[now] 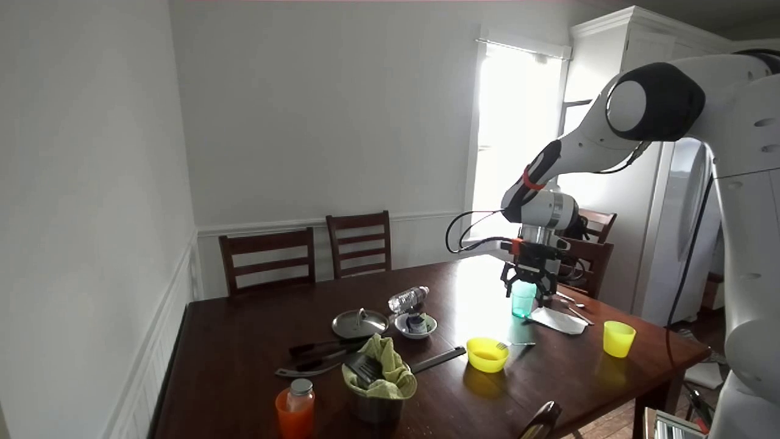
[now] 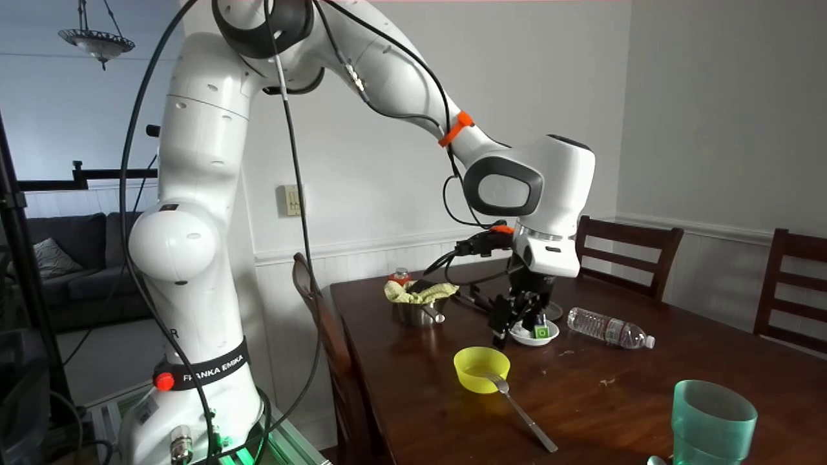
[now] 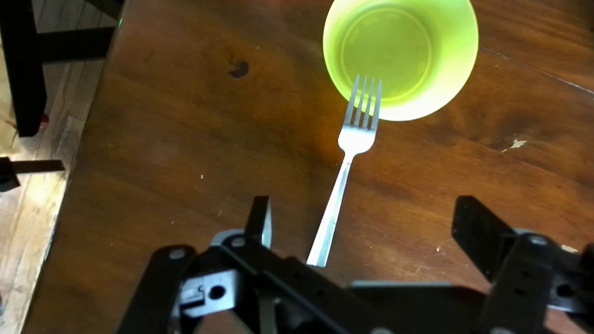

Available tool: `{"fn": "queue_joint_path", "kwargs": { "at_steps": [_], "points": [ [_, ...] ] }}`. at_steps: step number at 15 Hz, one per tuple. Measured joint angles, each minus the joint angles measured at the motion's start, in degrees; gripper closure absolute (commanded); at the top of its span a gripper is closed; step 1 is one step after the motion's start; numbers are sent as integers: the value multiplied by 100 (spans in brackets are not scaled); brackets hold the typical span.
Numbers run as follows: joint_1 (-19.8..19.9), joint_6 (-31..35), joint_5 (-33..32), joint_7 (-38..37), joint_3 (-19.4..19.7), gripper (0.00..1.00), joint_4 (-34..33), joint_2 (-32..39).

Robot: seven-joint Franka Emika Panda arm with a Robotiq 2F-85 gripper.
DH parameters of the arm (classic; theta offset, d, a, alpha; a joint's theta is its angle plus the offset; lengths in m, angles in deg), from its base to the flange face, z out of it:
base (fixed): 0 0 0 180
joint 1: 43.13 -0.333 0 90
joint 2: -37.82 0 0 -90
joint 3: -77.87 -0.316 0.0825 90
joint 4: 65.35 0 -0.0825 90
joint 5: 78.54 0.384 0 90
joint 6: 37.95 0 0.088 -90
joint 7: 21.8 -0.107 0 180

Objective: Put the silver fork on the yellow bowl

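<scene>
one silver fork (image 3: 344,171) leans on the yellow bowl (image 3: 448,69), handle end showing between wide-spread jaws in the wrist view.

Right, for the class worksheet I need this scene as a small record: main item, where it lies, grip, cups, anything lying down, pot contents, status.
Main item: silver fork
Position: tines over the rim of the yellow bowl, handle outside it
Grip: pincer open, holding nothing
Upright: yellow cup, teal cup
Lying on its side: clear bottle
Cookware: metal pot with a green cloth in it
Status: silver fork appears placed on the yellow bowl
</scene>
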Motion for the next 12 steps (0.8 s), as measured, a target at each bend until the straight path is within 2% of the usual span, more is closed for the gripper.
{"fn": "queue_joint_path", "kwargs": {
  "at_steps": [7,12],
  "points": [
    [-151,86,-1147,-433,-1,0,320,-626],
    [-162,92,-1289,-484,-3,0,445,-787]
  ]
}}
